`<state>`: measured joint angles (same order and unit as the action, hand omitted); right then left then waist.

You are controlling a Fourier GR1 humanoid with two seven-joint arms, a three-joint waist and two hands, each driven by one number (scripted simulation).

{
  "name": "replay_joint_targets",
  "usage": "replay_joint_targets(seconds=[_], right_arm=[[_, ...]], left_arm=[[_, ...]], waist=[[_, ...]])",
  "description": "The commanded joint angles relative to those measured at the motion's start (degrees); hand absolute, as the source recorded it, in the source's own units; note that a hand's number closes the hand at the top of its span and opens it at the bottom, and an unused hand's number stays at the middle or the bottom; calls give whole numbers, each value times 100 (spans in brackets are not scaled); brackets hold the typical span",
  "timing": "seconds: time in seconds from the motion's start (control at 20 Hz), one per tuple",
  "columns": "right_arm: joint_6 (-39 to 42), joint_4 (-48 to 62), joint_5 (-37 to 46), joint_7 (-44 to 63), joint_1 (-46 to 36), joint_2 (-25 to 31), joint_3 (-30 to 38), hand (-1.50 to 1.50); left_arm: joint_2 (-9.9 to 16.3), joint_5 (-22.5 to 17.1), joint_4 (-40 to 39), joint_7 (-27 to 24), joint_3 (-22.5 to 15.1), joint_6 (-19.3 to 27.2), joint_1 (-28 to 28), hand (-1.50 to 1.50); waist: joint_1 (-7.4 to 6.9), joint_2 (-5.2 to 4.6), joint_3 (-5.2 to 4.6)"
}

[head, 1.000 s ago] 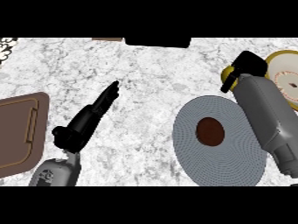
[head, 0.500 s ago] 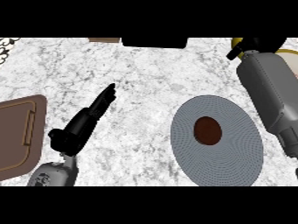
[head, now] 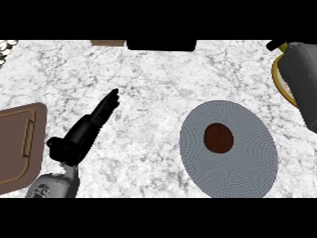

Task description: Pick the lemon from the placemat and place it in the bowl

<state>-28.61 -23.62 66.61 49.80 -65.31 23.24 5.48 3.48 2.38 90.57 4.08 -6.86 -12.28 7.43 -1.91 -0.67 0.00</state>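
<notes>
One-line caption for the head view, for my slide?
Left robot hand open over the marble counter, grey placemat beside it, right forearm reaching past a yellow-rimmed plate.

No readable txt, labels, nos. or signs on anything here.

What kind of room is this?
Probably a kitchen: a marbled stone counter with a grey placemat on it and a brown cutting board at its left edge.

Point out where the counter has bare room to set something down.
Widest bare stretch: marble between the left hand and the grey placemat, running up to the dark block. Crowded on the right, where the right forearm covers the yellow plate, and at the left by the brown board.
</notes>
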Motion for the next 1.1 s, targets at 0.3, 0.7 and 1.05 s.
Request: replay_joint_targets(seconds=[0.3,0.7,1.05], right_arm=[[-1116,766,502,-283,648,802,-12,150],[221,1419,-820,-1194,668,1048,1154,150],[175,1188,-1555,-2810,996,1434,1814,-150]], left_arm=[[-30,-45,-236,-5,133,-15,297,0],[-92,48,-186,-296,-11,-26,-13,0],[-8,-46,-228,-126,163,-71,240,0]], waist=[[30,-28,8],[-19,-45,21],[-63,-77,25]])
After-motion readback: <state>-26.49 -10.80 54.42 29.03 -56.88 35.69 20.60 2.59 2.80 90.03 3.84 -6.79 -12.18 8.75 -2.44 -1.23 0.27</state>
